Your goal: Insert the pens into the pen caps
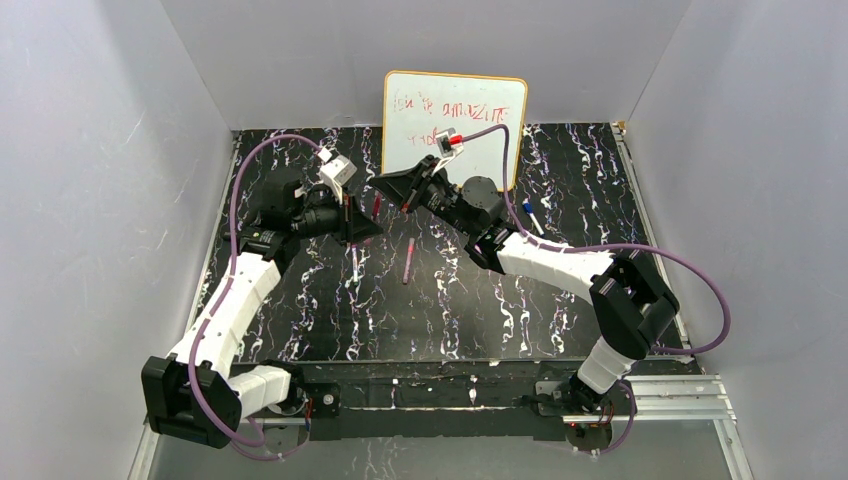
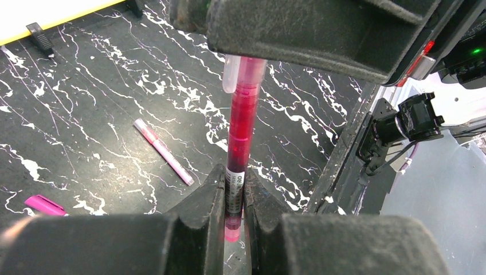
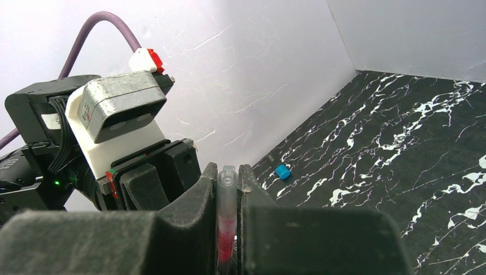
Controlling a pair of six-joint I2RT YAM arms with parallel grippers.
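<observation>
My left gripper [image 2: 234, 192] is shut on the lower end of a magenta pen [image 2: 240, 123]. The pen's far end sits inside a translucent grey pen cap [image 2: 247, 70]. My right gripper [image 3: 227, 179] is shut on that cap [image 3: 227, 182], and the red pen shows through it. In the top view the two grippers, left [image 1: 365, 228] and right [image 1: 392, 188], meet above the table with the pen [image 1: 376, 207] between them. A pink pen [image 2: 163, 151] lies on the table, and it also shows in the top view [image 1: 409, 262]. A magenta cap [image 2: 43, 204] lies near it.
A whiteboard [image 1: 455, 100] stands at the back, its black foot [image 2: 40, 37] on the table. A white pen with a blue end [image 1: 531, 217] lies right of the right arm. A small blue cap [image 3: 282, 171] lies by the left wall. Grey walls enclose the black marbled table [image 1: 600, 190].
</observation>
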